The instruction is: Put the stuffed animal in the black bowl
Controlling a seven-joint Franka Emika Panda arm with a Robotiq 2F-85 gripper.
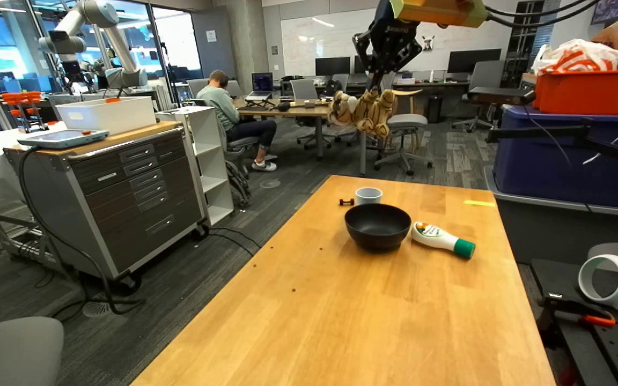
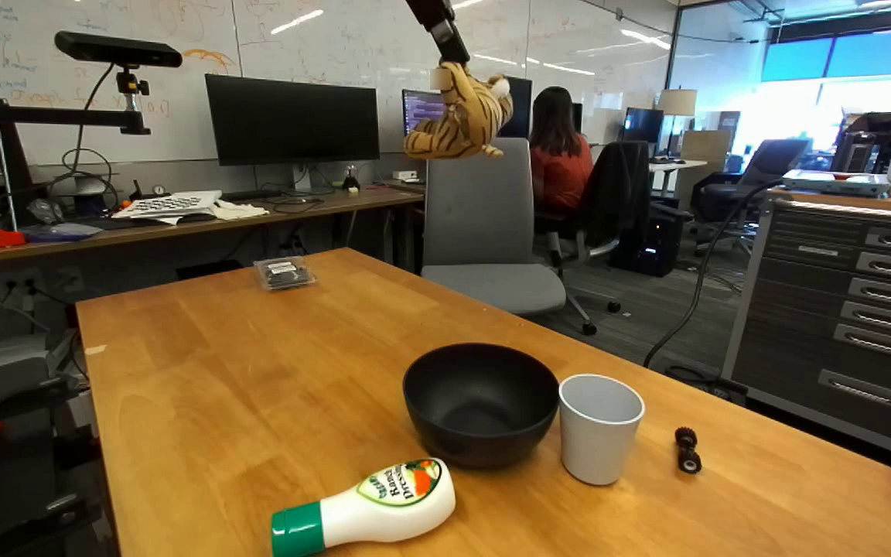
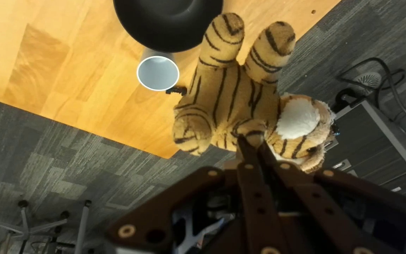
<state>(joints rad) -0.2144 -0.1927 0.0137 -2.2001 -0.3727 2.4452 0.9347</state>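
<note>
The stuffed animal is a tan plush tiger with dark stripes. It hangs in the air in both exterior views (image 1: 362, 110) (image 2: 465, 116) and fills the middle of the wrist view (image 3: 227, 95). My gripper (image 3: 254, 144) is shut on one of its limbs; it also shows above the toy in an exterior view (image 1: 374, 83). The black bowl (image 1: 377, 233) stands upright on the table, well below the toy, and looks empty in an exterior view (image 2: 480, 445). In the wrist view the bowl (image 3: 164, 38) is at the top, partly cut off by the frame, with the toy's leg overlapping its edge.
A light grey cup (image 2: 596, 441) stands close beside the bowl. A small dark dumbbell-shaped part (image 2: 687, 450) lies past the cup. A white dressing bottle with a green cap (image 1: 438, 237) lies on the bowl's other side. A clear package (image 2: 285, 273) lies at the wooden table's (image 2: 221, 371) far end.
</note>
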